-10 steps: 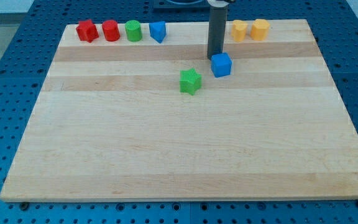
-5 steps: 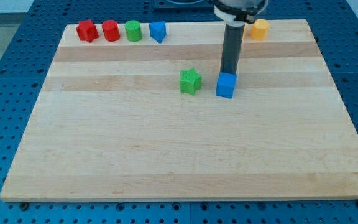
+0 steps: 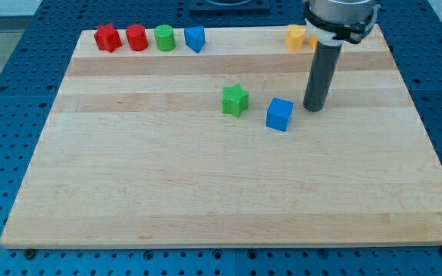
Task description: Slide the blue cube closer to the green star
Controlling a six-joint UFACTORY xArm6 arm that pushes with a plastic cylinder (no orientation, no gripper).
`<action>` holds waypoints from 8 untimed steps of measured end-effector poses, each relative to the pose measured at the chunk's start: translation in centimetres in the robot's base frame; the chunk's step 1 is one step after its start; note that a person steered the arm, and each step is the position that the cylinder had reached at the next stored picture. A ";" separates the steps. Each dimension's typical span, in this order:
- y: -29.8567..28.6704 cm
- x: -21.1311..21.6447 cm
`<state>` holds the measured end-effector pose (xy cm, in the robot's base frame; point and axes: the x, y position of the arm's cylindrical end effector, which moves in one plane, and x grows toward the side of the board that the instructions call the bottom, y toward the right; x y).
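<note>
Bright, even overhead light fills the sharp, well-focused frame, the pale wooden board showing no strong glare and only small soft shadows hugging the blocks and the rod's base, while the rod's top at the upper right is cropped.

Wooden board with my blocks

Mid-board: green star, blue cube. Top edge: red star, red cylinder, green cylinder, blue block, yellow blocks.

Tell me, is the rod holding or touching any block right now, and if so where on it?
Nothing is held. My tip stands just off the blue cube, to the view's right of it, with a small gap between them. The green star lies on the cube's other side.
</note>
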<state>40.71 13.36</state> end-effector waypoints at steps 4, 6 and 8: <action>-2.1 2.2; -4.2 2.2; -1.0 -0.1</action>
